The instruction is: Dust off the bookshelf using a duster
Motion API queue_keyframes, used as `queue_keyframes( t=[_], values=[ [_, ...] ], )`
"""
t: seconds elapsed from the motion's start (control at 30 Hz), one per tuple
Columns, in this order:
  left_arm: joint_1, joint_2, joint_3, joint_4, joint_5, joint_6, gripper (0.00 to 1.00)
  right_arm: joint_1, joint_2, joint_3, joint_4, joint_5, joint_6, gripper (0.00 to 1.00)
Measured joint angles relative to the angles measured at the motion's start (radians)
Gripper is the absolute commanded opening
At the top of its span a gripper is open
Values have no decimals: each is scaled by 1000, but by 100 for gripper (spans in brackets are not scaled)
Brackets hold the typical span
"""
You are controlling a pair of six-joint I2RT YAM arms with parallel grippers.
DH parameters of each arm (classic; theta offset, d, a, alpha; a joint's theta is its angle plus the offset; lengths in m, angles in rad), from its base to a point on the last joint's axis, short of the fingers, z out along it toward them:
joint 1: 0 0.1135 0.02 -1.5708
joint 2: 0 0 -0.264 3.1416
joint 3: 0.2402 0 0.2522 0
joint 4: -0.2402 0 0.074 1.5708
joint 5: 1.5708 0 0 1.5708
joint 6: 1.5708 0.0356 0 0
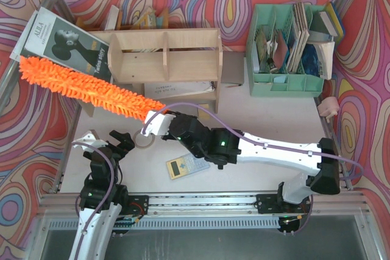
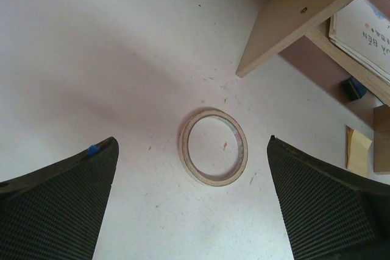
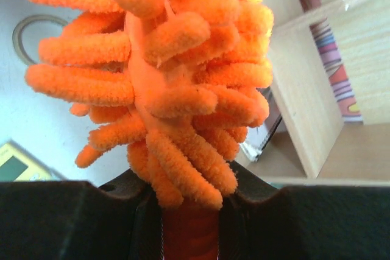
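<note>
The orange fluffy duster [image 1: 85, 89] runs slantwise from the far left wall to the front of the plywood bookshelf [image 1: 164, 53], crossing the shelf's left side panel. My right gripper [image 1: 159, 115] is shut on the duster's orange handle [image 3: 190, 229], right below the brush [image 3: 164, 71]. A side panel of the bookshelf [image 3: 311, 101] stands just to the right of the brush. My left gripper [image 1: 105, 141] hangs open low over the table at the near left and holds nothing. The shelf's left panel [image 2: 304, 16] shows ahead of it.
A tape ring [image 2: 213, 147] lies on the table between and ahead of the left fingers. A yellow calculator [image 1: 186, 165] lies under the right arm. A magazine [image 1: 67, 44] leans at the far left. A mint-green organiser [image 1: 286, 47] full of books stands at the back right.
</note>
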Motion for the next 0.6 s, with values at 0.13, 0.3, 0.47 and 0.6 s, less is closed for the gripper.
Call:
queue_keyframes(
  t=[0.13,0.3,0.47,0.6],
  values=[
    [0,0,0,0,0,0,99,0,55,44,59,-13,-76,0],
    [0,0,0,0,0,0,98,-2,100,66,60,-45,-169,0],
    [0,0,0,0,0,0,98,-21,111,105,46,-76,-256,0],
    [0,3,0,1,0,0,98,-44,115,161,44,-83,-317,0]
  ],
)
